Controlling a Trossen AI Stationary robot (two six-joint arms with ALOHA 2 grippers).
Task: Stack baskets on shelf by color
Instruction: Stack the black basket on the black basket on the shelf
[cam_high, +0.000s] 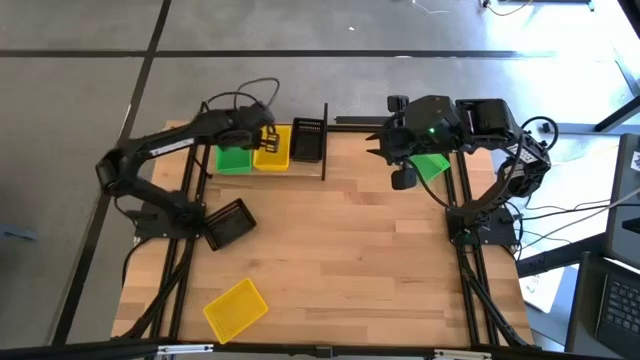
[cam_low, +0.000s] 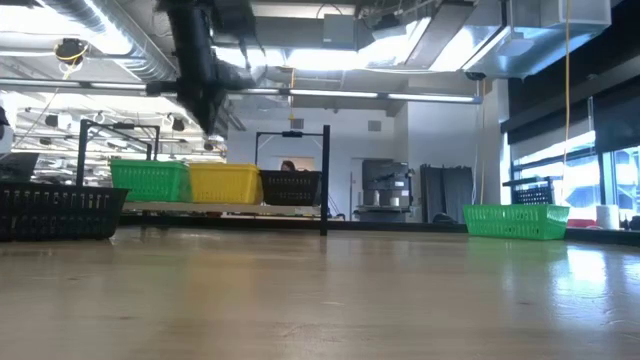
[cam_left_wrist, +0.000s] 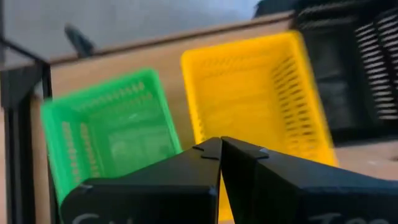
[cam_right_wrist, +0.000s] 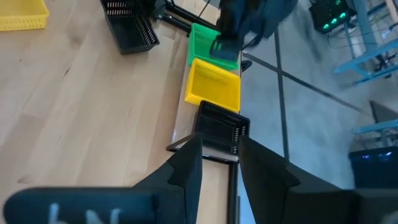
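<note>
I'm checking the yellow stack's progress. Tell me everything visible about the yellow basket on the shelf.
The yellow basket on the shelf is a small rectangular tub of what looks like plastic, with slotted walls, upright, open side up, and empty. It sits on the shelf in the middle of a row, with a green basket on one side and a black basket on the other. The left gripper, shut and holding nothing, hangs over it.

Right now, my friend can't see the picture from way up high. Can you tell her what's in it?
The left gripper, shut and empty, hovers over a green perforated plastic basket, a yellow one and a black one lined up on the narrow wooden shelf. The right gripper waits open nearby.
</note>
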